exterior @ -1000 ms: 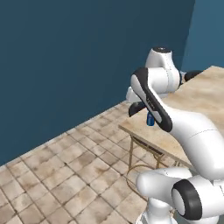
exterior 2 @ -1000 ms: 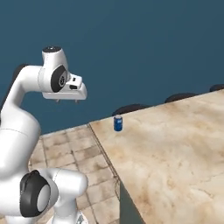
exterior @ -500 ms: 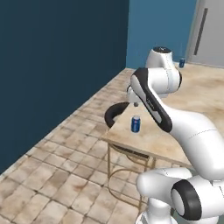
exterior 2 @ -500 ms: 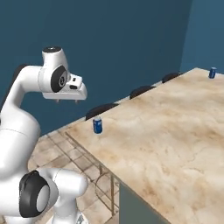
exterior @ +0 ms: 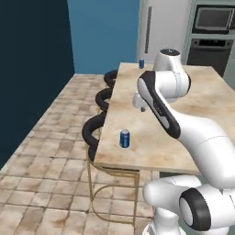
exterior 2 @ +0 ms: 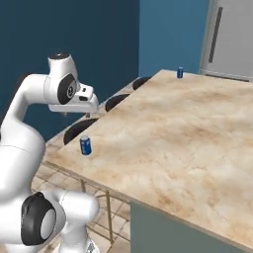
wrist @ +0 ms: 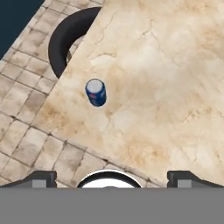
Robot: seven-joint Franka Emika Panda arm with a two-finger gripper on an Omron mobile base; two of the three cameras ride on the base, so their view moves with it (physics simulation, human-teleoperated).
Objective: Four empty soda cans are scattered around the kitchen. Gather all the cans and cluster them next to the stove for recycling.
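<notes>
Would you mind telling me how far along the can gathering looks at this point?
Nothing looks gathered yet. The near blue can stands upright near the counter corner, and another blue can stands at its far end. The hand is open, holding nothing, above the near can. All collecting remains.

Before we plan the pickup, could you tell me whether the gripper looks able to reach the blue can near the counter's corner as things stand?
Probably yes. The blue can stands upright and alone on the counter, with bare surface all around it, and the gripper hangs open above with nothing between them.
</notes>
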